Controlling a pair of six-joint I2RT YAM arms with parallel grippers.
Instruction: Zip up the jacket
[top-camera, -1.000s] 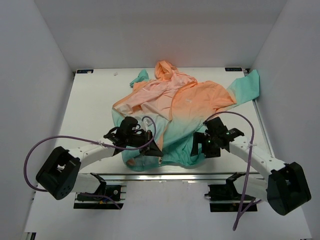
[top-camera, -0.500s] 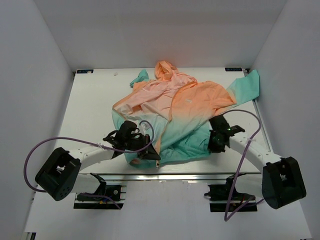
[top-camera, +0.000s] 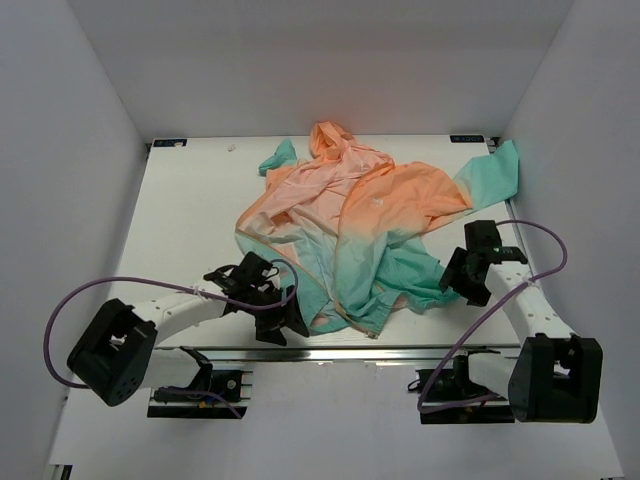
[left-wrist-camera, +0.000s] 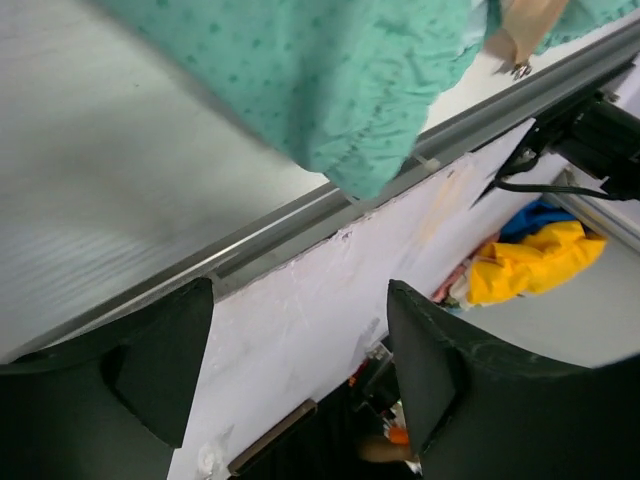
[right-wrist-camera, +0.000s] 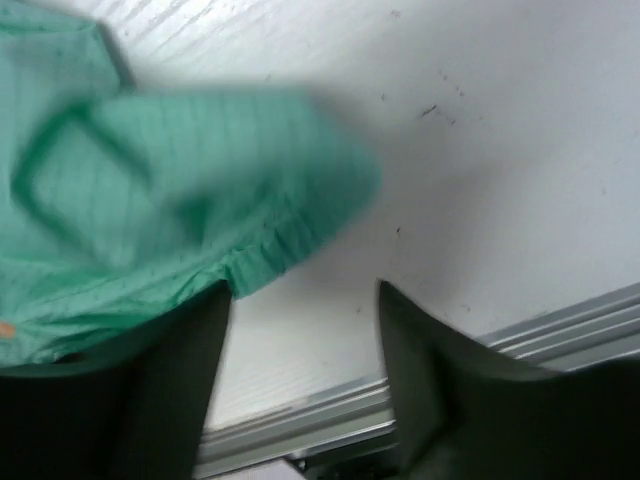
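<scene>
My left tool (top-camera: 292, 324) hangs over the near rail of the bench (top-camera: 190, 220). Its jaws are spread wide with nothing between them, and the teal hem of the jacket (top-camera: 350, 220) lies just beyond its tips. My right tool (top-camera: 451, 283) sits at the jacket's right teal corner, jaws apart and gripping nothing, with the cloth just beside it. Farther out, the jacket lies rumpled across the middle of the bench, orange chest up. Its hood is at the far edge and one teal sleeve end reaches far right.
</scene>
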